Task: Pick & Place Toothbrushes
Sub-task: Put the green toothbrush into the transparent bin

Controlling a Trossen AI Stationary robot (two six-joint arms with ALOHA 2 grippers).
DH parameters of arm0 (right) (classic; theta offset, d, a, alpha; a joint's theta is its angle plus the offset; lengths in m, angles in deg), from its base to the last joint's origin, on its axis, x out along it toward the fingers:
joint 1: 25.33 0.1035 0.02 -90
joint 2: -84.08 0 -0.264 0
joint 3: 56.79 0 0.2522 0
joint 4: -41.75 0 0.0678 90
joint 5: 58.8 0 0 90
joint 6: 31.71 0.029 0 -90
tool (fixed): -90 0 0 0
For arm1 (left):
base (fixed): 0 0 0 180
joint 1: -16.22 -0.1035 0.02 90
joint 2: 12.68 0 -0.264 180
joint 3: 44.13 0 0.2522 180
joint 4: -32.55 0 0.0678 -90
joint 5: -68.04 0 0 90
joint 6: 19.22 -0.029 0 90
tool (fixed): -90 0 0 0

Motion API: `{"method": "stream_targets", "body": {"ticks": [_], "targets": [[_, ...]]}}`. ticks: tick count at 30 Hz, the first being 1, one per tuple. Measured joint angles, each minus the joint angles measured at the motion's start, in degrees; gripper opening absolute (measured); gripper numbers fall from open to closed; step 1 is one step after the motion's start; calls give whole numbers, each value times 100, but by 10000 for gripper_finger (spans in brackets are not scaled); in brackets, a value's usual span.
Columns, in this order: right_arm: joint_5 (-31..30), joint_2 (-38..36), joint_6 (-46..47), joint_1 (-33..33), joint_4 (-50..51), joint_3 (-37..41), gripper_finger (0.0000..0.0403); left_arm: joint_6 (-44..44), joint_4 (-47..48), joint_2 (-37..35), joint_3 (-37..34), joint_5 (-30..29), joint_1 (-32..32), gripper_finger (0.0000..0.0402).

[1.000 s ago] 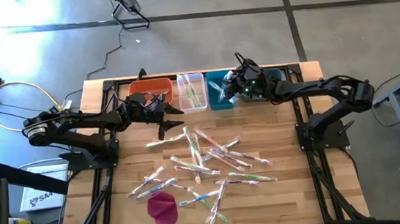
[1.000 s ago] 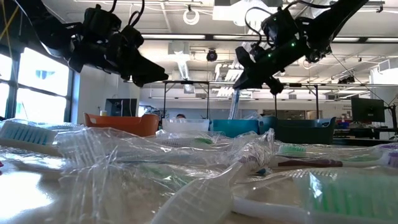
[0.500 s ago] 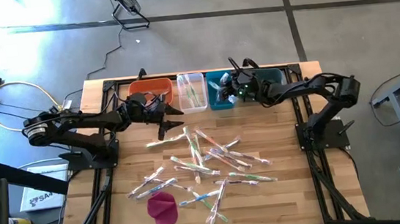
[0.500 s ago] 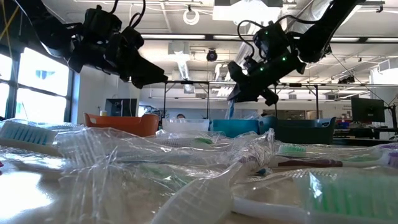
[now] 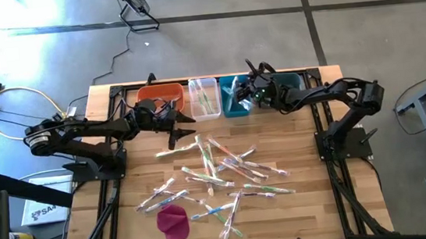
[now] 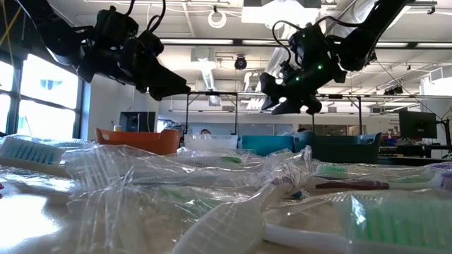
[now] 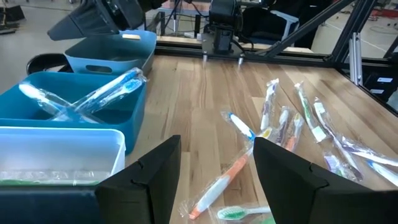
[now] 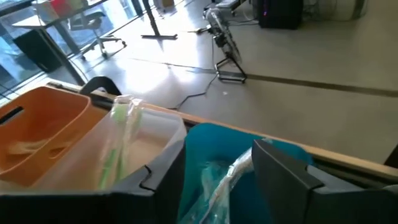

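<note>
Several wrapped toothbrushes [image 5: 218, 170] lie scattered flat on the wooden table. My right gripper [image 5: 239, 93] hovers open over the teal bin [image 5: 235, 105] at the far edge. Its fingers [image 8: 280, 174] stand apart above a wrapped toothbrush [image 8: 217, 183] lying in that bin. Two crossed wrapped toothbrushes [image 7: 81, 99] rest in the same bin. My left gripper [image 5: 182, 126] hangs open above the table, in front of the orange bin [image 5: 160, 97]. An orange-handled toothbrush [image 7: 217, 186] lies on the table below its fingers.
A clear bin [image 5: 204, 97] with green-handled toothbrushes [image 8: 118, 146] stands between the orange and teal bins, and a darker blue bin [image 5: 292, 82] stands at their right. A magenta cloth lump [image 5: 173, 221] lies near the front left. Black frame rails run along the table's sides.
My right gripper has sunk a little toward the teal bin, tipped its fingers downward and opened. The blue-handled toothbrush that hung below its fingers has been let go and no longer shows under them.
</note>
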State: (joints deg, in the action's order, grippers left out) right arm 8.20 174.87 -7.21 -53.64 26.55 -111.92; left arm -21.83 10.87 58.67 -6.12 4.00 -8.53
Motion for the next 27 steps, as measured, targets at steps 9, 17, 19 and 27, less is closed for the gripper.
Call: {"method": "stream_targets", "body": {"ticks": [9, 17, 19, 27], "targets": [[1193, -436, -72, 14, 7, 2, 172, -2, 2, 0, 0, -15, 0, 199], [4088, -820, -58, 36, -8, 2, 149, 149, 2, 0, 0, -13, 0, 199], [4483, -818, -75, 75, 7, 2, 144, 200, 0, 0, 0, -13, 0, 199], [4555, -818, -345, 185, 11, 4, 112, 334, 0, 0, 0, -11, 0, 199]]}}
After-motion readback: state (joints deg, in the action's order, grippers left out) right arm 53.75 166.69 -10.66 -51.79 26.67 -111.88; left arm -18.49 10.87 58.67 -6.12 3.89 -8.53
